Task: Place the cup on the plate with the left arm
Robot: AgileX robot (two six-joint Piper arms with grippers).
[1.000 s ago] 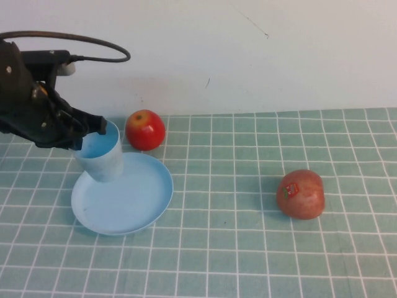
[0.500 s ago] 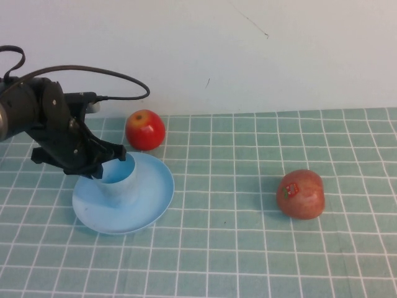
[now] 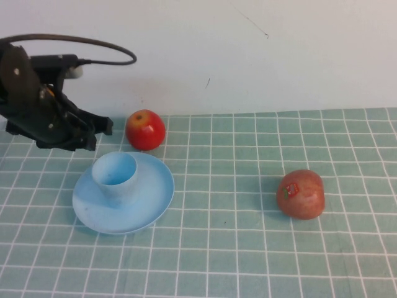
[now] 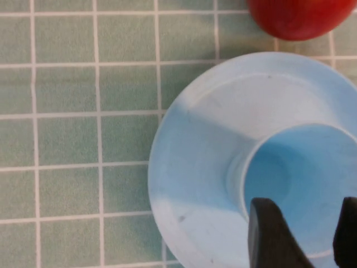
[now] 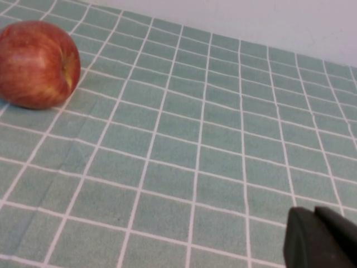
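Observation:
The light blue cup (image 3: pixel 115 178) stands upright on the left part of the light blue plate (image 3: pixel 151 200). My left gripper (image 3: pixel 94 130) hangs open and empty just behind and above the cup, apart from it. In the left wrist view its two dark fingers (image 4: pixel 269 237) frame the cup's open mouth (image 4: pixel 290 167) from above, with the plate (image 4: pixel 189 167) around it. My right gripper (image 5: pixel 319 239) is shut and empty, low over the checked cloth; it is out of the high view.
A red apple (image 3: pixel 145 130) sits right behind the plate's far rim, close to my left gripper; it also shows in the left wrist view (image 4: pixel 301 14). A duller red apple with a sticker (image 3: pixel 301 194) lies to the right, also in the right wrist view (image 5: pixel 36 64). A white wall stands behind.
My left gripper set the cup upright on the plate, let go of it, and drew up and back to the left. The cup stays on the plate.

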